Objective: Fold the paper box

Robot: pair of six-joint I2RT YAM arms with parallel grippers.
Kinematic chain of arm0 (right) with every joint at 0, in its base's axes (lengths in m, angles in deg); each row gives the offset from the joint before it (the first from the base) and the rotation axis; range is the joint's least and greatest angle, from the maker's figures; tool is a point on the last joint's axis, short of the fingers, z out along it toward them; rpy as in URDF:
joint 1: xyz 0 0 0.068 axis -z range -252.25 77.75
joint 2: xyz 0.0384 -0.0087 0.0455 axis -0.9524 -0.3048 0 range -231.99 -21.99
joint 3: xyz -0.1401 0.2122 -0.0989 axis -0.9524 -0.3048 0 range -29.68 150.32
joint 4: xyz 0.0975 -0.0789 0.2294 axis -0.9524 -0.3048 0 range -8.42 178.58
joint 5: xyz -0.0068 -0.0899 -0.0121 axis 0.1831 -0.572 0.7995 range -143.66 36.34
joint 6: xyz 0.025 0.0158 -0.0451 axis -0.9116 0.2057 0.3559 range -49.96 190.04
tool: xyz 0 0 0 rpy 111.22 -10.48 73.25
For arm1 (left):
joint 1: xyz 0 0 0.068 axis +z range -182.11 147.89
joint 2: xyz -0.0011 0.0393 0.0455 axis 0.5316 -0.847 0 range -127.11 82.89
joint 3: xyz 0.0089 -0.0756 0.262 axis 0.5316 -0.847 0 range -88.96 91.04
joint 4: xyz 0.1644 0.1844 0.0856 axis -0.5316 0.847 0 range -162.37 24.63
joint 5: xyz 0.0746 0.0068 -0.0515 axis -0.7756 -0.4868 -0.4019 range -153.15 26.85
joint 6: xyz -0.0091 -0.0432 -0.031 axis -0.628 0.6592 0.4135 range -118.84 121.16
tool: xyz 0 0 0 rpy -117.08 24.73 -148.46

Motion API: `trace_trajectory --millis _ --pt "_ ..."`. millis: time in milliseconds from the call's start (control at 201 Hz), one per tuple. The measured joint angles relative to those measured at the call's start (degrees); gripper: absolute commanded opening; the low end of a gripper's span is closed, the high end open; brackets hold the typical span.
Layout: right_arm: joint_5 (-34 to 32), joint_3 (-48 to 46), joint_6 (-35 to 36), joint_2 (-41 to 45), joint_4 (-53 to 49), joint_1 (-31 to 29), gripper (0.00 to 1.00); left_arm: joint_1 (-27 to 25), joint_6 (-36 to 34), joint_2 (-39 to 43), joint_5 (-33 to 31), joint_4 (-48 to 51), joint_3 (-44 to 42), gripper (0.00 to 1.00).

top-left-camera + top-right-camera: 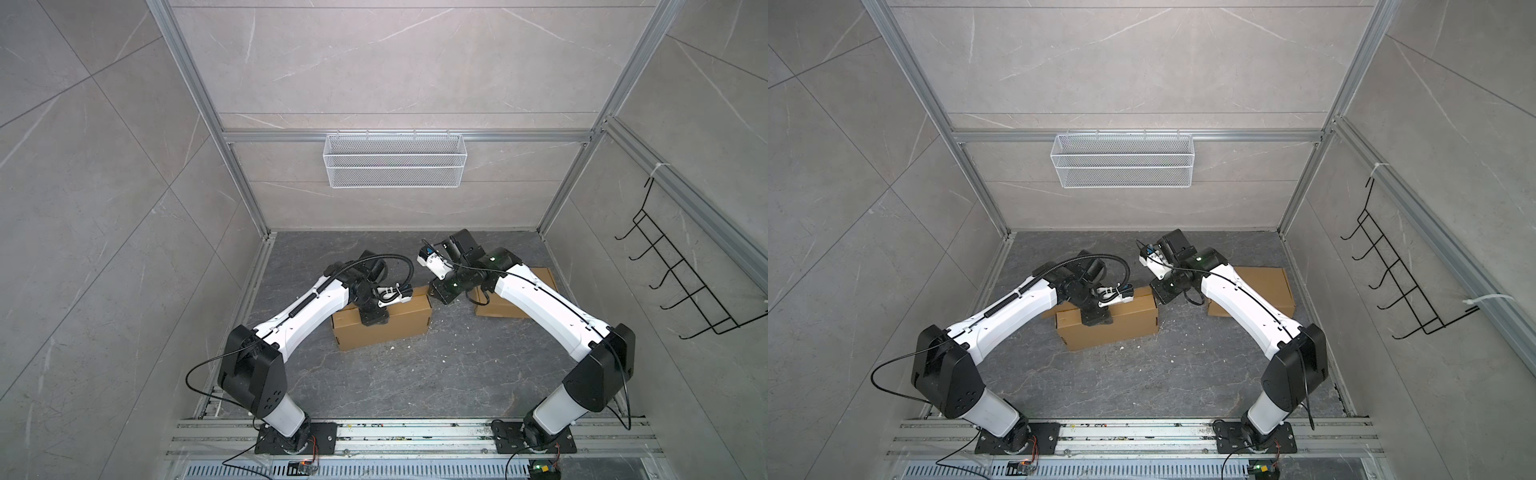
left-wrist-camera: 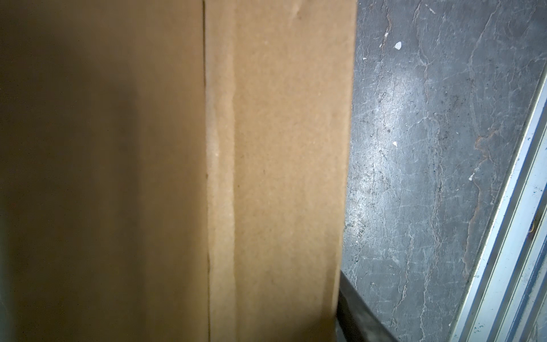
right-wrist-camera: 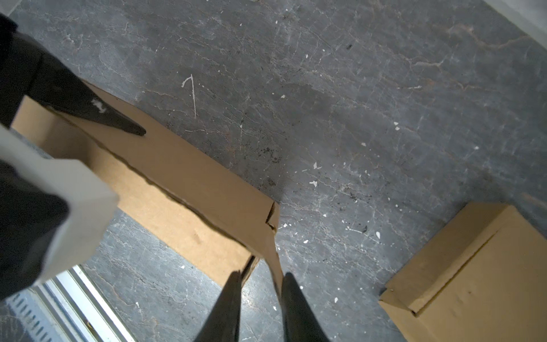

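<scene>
The brown paper box (image 1: 395, 328) (image 1: 1121, 328) lies mid-floor with its top folded over. My left gripper (image 1: 374, 324) (image 1: 1096, 318) rests on that top. In the left wrist view cardboard (image 2: 281, 148) fills most of the frame and only one finger (image 2: 355, 314) shows, far off to the side. In the right wrist view a left finger (image 3: 118, 121) lies flat on the box (image 3: 192, 177). My right gripper (image 3: 260, 275) (image 1: 438, 297) is at the box's right end. Its jaws stand narrowly apart around the thin end flap (image 3: 273, 254), which touches one finger.
A second brown box (image 1: 544, 280) (image 3: 473, 281) lies at the right, partly under my right arm. A white wire basket (image 1: 395, 160) hangs on the back wall and a black hook rack (image 1: 685, 270) on the right wall. Aluminium rails (image 1: 415, 436) border the floor.
</scene>
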Motion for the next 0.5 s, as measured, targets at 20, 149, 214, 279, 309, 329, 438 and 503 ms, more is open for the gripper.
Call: trace_trajectory --millis 20,149,214,279,309,329,438,503 --pt "0.0 0.0 0.0 0.0 0.0 0.0 0.22 0.0 0.0 0.0 0.0 0.0 0.0 0.52" --pt "0.0 0.1 -1.4 -0.2 0.0 -0.2 0.19 0.0 -0.1 0.0 0.0 0.0 0.0 0.52" --pt "0.1 0.1 -2.5 -0.4 0.0 -0.3 0.18 0.0 -0.2 0.0 0.1 0.0 0.0 0.52" --pt "0.5 0.1 -3.9 -0.5 0.0 -0.3 0.17 0.0 -0.2 0.0 0.1 0.0 0.0 0.52" --pt "0.7 0.1 -4.6 -0.5 0.0 -0.3 0.16 0.0 -0.2 0.0 0.1 0.0 0.0 0.52" --pt "0.9 0.1 -5.0 -0.6 0.0 -0.3 0.16 0.0 -0.2 0.0 0.1 0.0 0.0 0.52" --pt "1.3 0.0 -7.7 -0.6 0.1 -0.4 0.14 0.0 -0.2 0.0 0.2 0.0 0.0 0.51" --pt "1.3 -0.1 -9.4 -0.6 0.3 -0.5 0.12 0.0 -0.2 0.0 0.2 0.0 0.0 0.52"
